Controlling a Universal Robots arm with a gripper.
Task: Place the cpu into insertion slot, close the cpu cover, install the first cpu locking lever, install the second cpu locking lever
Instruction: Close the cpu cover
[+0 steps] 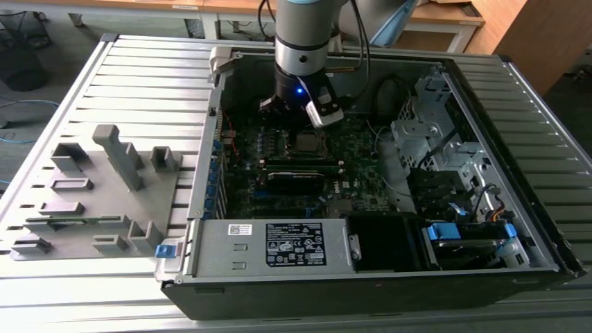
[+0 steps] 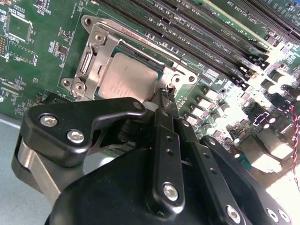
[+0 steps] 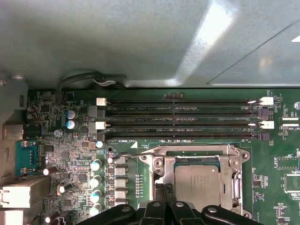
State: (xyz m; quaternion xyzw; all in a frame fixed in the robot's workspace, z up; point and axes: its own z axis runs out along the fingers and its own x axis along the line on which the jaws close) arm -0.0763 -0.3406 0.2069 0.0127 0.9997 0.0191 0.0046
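The arm reaches down into the open computer case (image 1: 277,305), over the motherboard (image 3: 276,140). The cpu (image 3: 197,182) lies flat in the insertion slot (image 1: 303,143), its metal top showing through the window of the cpu cover (image 3: 236,183), which lies down over the slot's rim. The gripper (image 3: 165,188) stands at one edge of the insertion slot, its fingers (image 2: 161,117) pressed together at the tips, which meet the cover's edge. Whether they pinch anything cannot be told. A thin wire lever (image 3: 125,154) juts out from the corner of the insertion slot nearest the tips. The long memory slots (image 3: 183,117) run parallel just beside the insertion slot.
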